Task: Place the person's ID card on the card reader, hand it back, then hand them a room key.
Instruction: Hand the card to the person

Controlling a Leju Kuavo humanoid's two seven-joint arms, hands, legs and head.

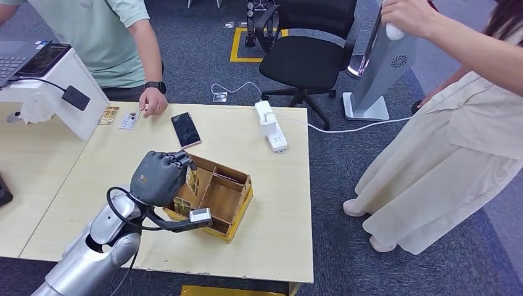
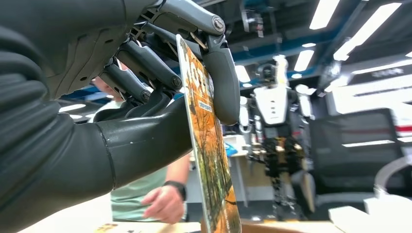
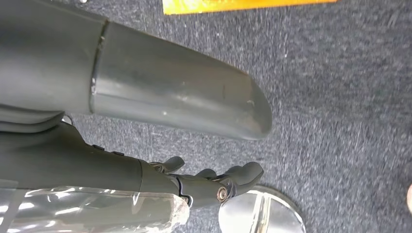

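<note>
Left hand (image 1: 161, 177) sits over the near-left compartment of the wooden box (image 1: 237, 213) on the table (image 1: 271, 246), pinching a room key card (image 2: 210, 145) between thumb and fingers; in the wrist view the card stands on edge, orange-printed, gripped at one end with most of its length free; judged thin, light and stiff, with a glossy face likely to slip, so the pinch is best kept flat across both faces, leaving the free end for the recipient; right hand (image 3: 214, 182) hangs toward the carpet, fingers loosely apart, holding nothing; two small cards (image 1: 120, 117) lie at the table's far edge, just beside a person's hand (image 1: 153, 102); whether either is the ID card cannot be told; a phone (image 1: 185, 129) lies near them.
</note>
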